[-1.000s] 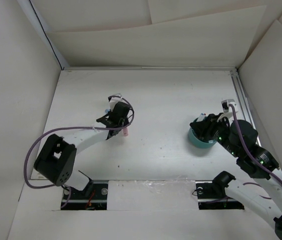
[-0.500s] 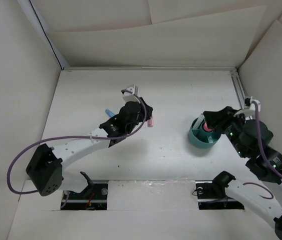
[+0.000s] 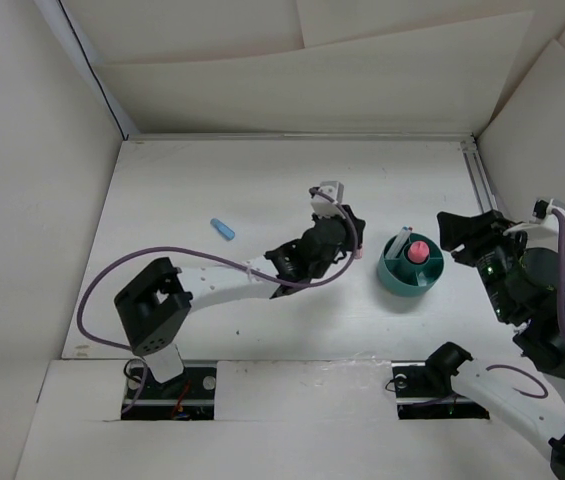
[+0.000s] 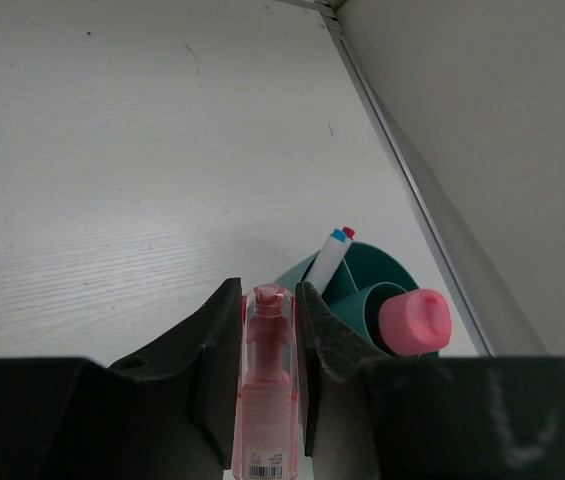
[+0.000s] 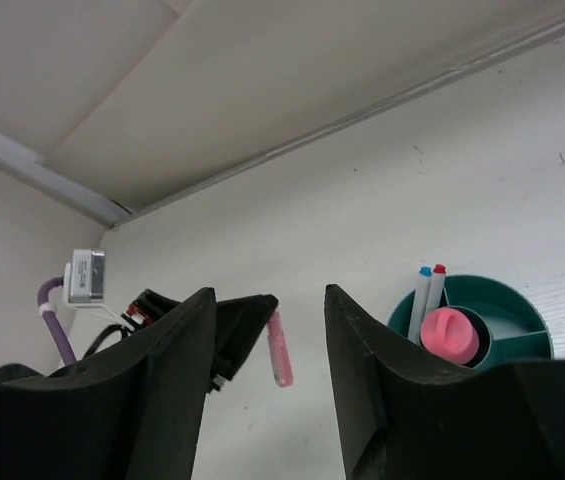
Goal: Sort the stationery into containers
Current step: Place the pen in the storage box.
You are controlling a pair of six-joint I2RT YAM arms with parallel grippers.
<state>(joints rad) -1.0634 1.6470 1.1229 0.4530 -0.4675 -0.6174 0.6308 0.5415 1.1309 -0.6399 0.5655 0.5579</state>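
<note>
My left claw [image 4: 265, 300] is clamped on a pink stationery piece [image 4: 264, 400], held over the pale white table [image 3: 162, 200] just left of the teal cup [image 3: 402, 288]. The cup holds two white pens [image 5: 420, 298] and a round pink piece [image 5: 449, 335]. My right claw [image 5: 297, 298] hangs with its fingers apart to the right of the cup, a light blue piece [image 3: 222, 229] lies well off to the left, and plain off-white walls [image 3: 312, 90] box the table in.

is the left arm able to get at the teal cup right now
Probably yes: the left gripper, shut on the pink piece, is close beside the teal cup, nothing between, and the right gripper stands off.
</note>
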